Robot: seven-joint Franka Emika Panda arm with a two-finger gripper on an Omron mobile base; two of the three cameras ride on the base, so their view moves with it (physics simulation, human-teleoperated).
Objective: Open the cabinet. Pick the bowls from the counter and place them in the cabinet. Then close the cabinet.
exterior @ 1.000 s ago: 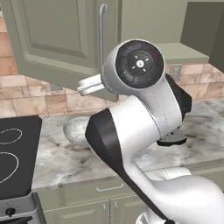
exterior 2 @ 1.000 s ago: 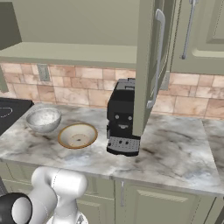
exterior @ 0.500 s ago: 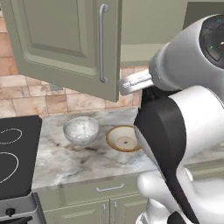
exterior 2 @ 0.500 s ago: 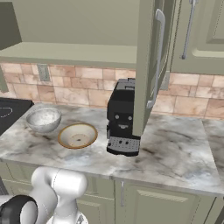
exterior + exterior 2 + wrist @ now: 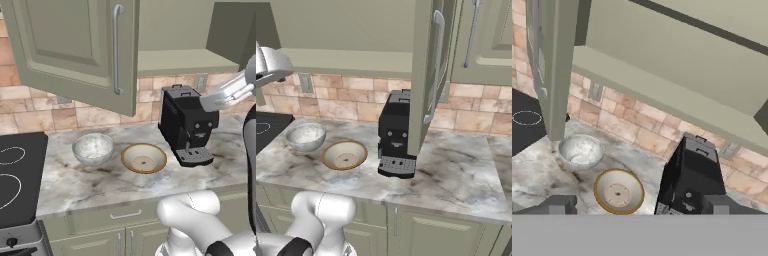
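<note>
Cabinet point(image 5: 75, 50): olive-green wall unit; its door stands swung out over the counter in the left base view, with the long silver bar handle point(image 5: 117, 50) on its free edge. In the right base view the open door point(image 5: 423, 75) shows edge-on, in front of the coffee machine.
Shelf point(image 5: 185, 62): pale, exposed behind the open door; nothing visible on it.
Counter point(image 5: 100, 182): grey-beige marble pattern with dark veining; carries both bowls and the coffee machine.
Speckled bowl point(image 5: 93, 148): deep, grey-white, upright on the counter, below the open door. In the right base view point(image 5: 306, 136) it lies at about 10 o'clock from the tan bowl.
Tan bowl point(image 5: 144, 158): wide, shallow, brown rim, cream interior, upright. Just beside the speckled bowl, at its 4 o'clock in the left base view; whether the rims touch cannot be told.
Coffee machine point(image 5: 187, 122): black, upright, at 3 o'clock from the tan bowl, near but apart.
Stovetop point(image 5: 15, 180): black with white rings, at the counter's left end.
Gripper point(image 5: 637, 207): seen in the hand view; dark fingertips point(image 5: 557, 205) spread wide apart with nothing between them, released. Both bowls and the coffee machine lie well beyond it.
Backsplash: tan brick tile with a wall socket point(image 5: 305, 82).
</note>
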